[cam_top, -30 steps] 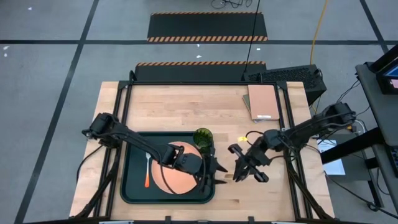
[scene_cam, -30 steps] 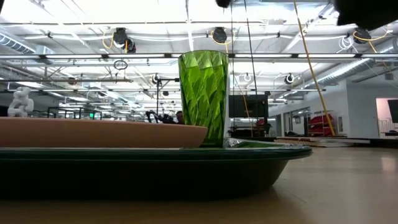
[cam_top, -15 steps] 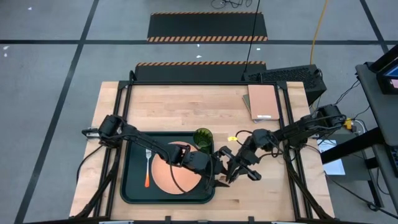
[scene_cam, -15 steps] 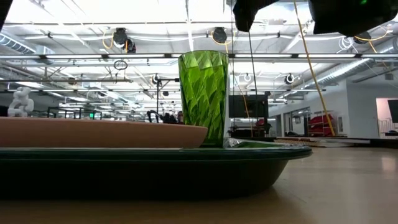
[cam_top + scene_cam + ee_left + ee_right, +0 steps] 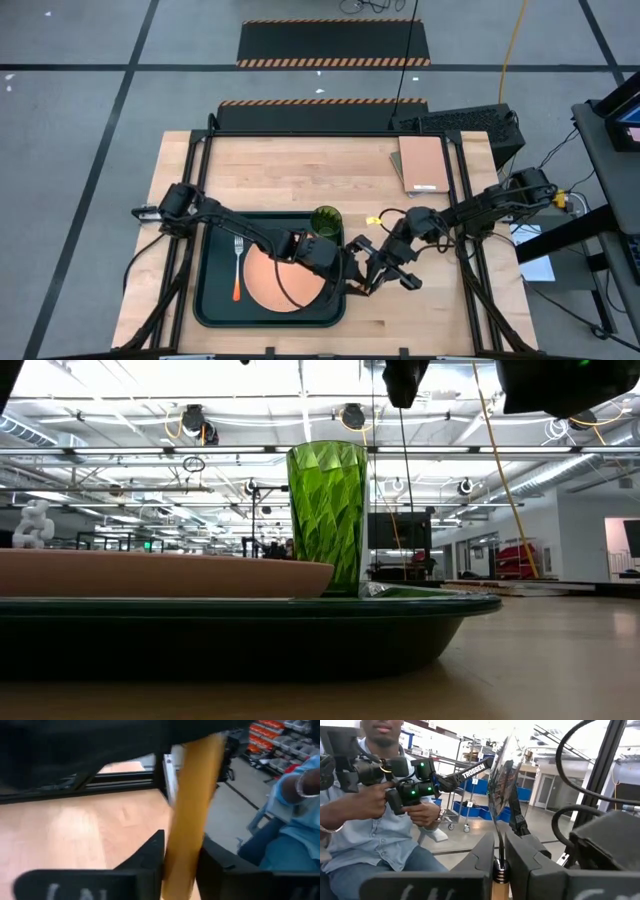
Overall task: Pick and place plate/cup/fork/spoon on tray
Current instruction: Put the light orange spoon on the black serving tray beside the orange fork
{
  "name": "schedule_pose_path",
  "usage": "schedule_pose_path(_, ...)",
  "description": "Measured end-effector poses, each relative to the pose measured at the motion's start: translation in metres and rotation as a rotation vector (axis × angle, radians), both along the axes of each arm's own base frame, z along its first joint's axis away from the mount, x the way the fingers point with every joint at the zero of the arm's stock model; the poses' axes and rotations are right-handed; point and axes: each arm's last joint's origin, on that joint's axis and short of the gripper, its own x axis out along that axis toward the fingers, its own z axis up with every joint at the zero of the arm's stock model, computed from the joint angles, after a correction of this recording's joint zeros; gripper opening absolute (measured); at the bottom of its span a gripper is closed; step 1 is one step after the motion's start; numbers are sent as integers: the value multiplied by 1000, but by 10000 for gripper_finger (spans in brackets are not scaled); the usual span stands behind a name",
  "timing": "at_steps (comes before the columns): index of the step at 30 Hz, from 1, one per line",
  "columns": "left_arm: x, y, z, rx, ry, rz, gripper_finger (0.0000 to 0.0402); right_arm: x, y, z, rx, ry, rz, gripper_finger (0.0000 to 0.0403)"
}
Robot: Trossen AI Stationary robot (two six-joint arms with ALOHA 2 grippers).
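The dark tray (image 5: 210, 300) holds the salmon plate (image 5: 275, 285), the fork (image 5: 237, 270) and the green cup (image 5: 325, 220), which stands at its far right corner. In the low view the cup (image 5: 327, 510) rises behind the plate (image 5: 150, 572). My left gripper (image 5: 347, 277) and right gripper (image 5: 370, 278) meet over the tray's right rim, above the table. Both are shut on the spoon, which the high view hides between them. Its yellow-orange handle (image 5: 192, 810) shows in the left wrist view and its silver bowl (image 5: 502, 775) in the right wrist view. My left gripper pinches the spoon's yellow-orange handle (image 5: 186, 855) between its two fingers. The handle runs on past the fingertips to the right gripper's dark body. The spoon is lifted clear of the table. My right gripper pinches the spoon at the neck (image 5: 500, 862), where the metal meets the handle, between its two fingers. It comes from the table's right side. The bowl sticks out beyond the fingertips, and the spoon touches neither table nor tray.
A tan pad (image 5: 420, 163) lies at the far right of the table. Bare wood stretches along the far side and near the right front. Beyond the table a seated person (image 5: 375, 830) holds a hand controller.
My right gripper has barely moved and still holds the spoon at the tray's right rim. My left gripper has shifted slightly right to meet it and has shut on the spoon's handle. Plate, fork and cup have stayed put.
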Motion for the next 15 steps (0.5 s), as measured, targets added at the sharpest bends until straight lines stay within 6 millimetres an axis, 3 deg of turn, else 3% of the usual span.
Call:
schedule_pose_path(8, -1, 3, 2, -13, 23, -21, 69, 0, -1, 0, 27, 42, 3, 19)
schedule_pose_path(15, -18, -2, 20, 25, 81, 45, 69, -2, -2, 4, 48, 93, 7, 43)
